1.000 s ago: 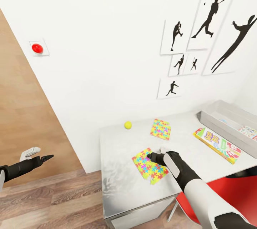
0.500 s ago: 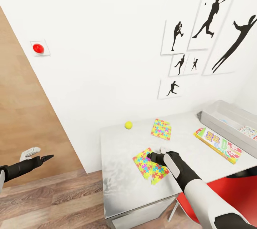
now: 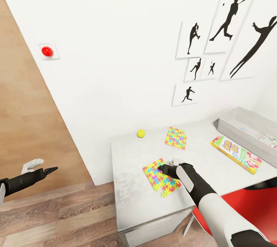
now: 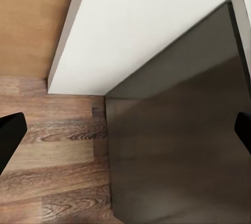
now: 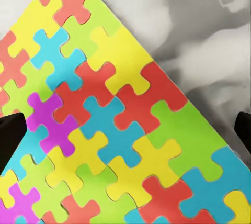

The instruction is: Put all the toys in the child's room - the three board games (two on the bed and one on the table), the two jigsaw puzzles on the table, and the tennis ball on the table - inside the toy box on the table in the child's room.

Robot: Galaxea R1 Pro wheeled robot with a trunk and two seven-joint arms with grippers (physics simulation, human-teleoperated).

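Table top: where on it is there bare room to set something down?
Bare: the table's near-left corner, left of the nearer jigsaw puzzle, and between the farther jigsaw puzzle and Skip-Bo box. Crowded: right end, by the toy box.

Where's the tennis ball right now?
In the head view, the tennis ball sits on the table near its far edge by the wall, left of the farther jigsaw puzzle and beyond the right hand.

— What's on my table (image 3: 130, 200)?
— Two jigsaw puzzles (image 3: 161, 177) (image 3: 176, 138), the tennis ball (image 3: 141, 133) near the wall, the Skip-Bo box (image 3: 235, 155), and the toy box (image 3: 238, 131) at the far end.
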